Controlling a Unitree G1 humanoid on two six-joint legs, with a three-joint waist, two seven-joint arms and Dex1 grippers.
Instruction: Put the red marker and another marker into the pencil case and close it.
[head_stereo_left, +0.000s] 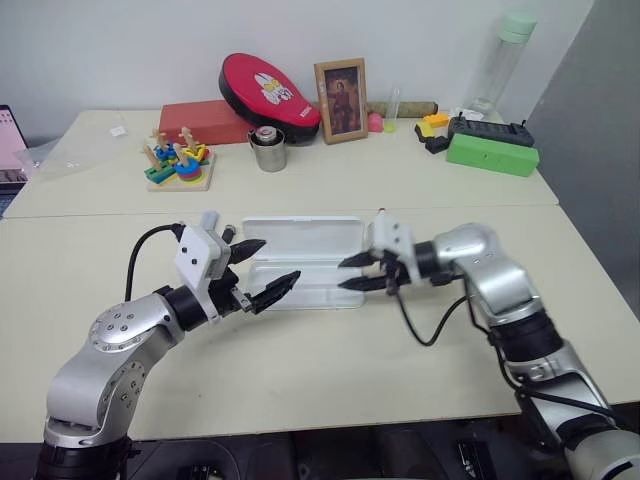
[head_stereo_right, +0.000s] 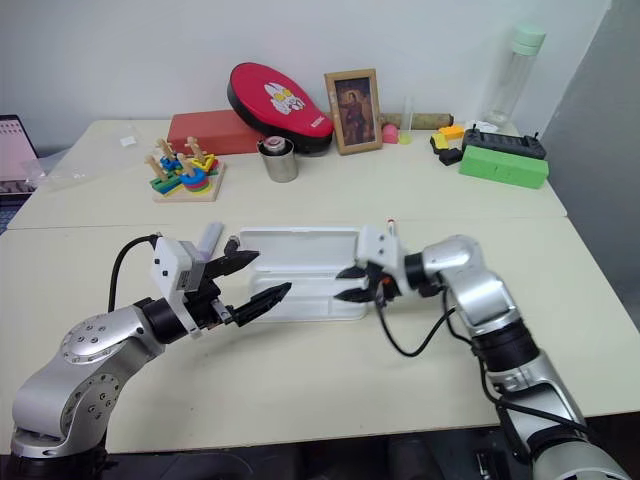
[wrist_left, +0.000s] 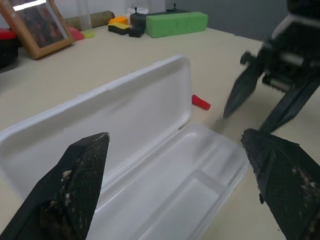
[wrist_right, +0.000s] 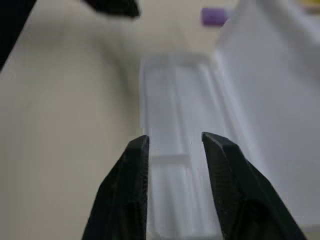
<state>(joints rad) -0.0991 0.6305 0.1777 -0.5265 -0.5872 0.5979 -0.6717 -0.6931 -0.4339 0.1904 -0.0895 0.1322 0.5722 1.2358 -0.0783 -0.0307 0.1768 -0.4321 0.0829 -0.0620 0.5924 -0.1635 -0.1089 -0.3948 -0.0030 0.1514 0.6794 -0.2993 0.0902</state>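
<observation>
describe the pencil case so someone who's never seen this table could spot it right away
On the near cream table, between the left gripper and the right gripper, lies the pencil case. It is a flat white plastic box with rounded corners, open, its lid raised at the far side and its tray empty. The red padded pouch far behind it is oval and soft; this one is hard and white.

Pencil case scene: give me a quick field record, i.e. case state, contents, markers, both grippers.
pencil case: open, lid raised at the far side, tray toward the robot
tray contents: no marker visible inside
red marker: on the table beside the case's right end, outside it
lavender marker: on the table beyond the case's left end
left gripper: open, empty, at the left end
right gripper: partly open, empty, at the right end
</observation>
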